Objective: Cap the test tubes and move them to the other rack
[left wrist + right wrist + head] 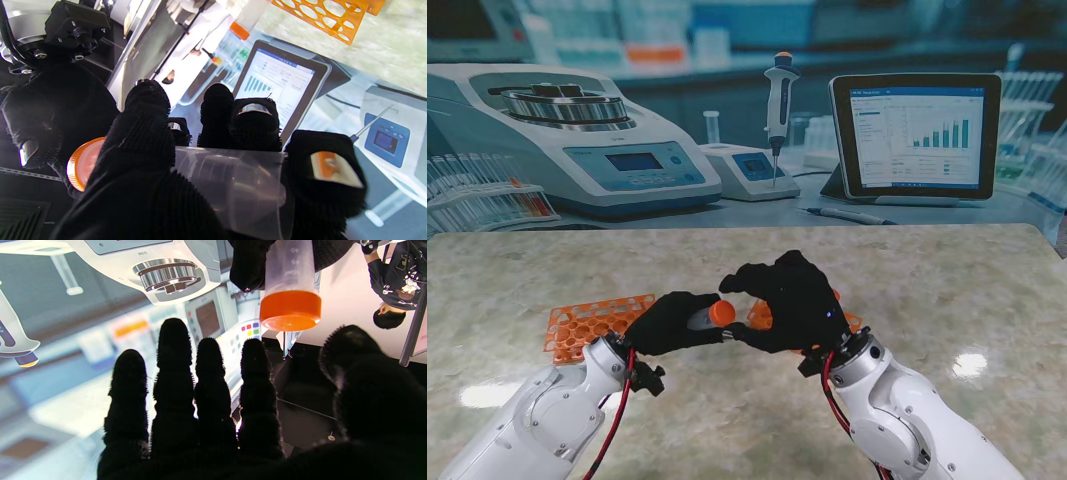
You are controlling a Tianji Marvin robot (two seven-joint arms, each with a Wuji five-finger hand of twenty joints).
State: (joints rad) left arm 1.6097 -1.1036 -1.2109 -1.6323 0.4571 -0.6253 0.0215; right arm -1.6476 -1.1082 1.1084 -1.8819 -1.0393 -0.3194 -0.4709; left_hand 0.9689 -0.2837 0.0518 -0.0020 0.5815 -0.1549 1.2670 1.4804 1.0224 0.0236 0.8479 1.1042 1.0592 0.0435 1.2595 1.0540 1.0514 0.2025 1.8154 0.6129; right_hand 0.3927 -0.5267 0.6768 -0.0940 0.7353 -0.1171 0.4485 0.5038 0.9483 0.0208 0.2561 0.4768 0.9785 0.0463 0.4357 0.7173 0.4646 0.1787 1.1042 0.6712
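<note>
Near the lower centre of the stand view, a clear test tube (703,318) with its orange cap (722,313) on lies sideways above the bench (947,290), the left hand (667,323) closed around it. Right hand (789,300) holds nothing, fingers (175,373) spread beside the cap. Orange rack (587,323) lies at lower left; another orange rack (762,315) shows behind the right hand.

a lab, or a set dressed as one: behind the marble-look counter (927,300) runs a backdrop showing a centrifuge (567,135) at upper left of the frame, a pipette (779,100) on a stand at top centre, a tablet (917,135) with bar charts at upper right, and tube racks (482,190) at far left. orange racks (587,322) sit on the counter.
</note>
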